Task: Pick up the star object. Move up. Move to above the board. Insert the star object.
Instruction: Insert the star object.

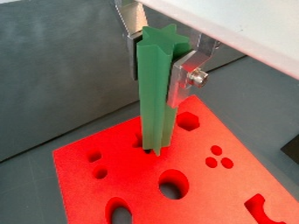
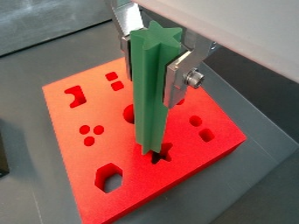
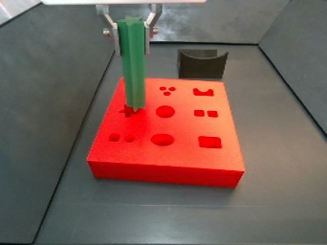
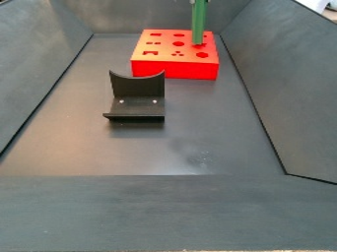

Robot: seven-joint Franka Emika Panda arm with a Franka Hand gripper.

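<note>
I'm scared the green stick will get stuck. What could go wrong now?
1. The star object has its lower tip at the star-shaped recess of the board. If its points don't line up with the recess, it might jam.
2. The gripper holds it only near the top, so a sideways push at the bottom could tilt the long peg.
3. Pushing down hard might shove the board, which looks unclamped.

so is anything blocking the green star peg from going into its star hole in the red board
Nothing visible does. The gripper holds the star object upright, its lower end already at the star recess in the board.
</note>
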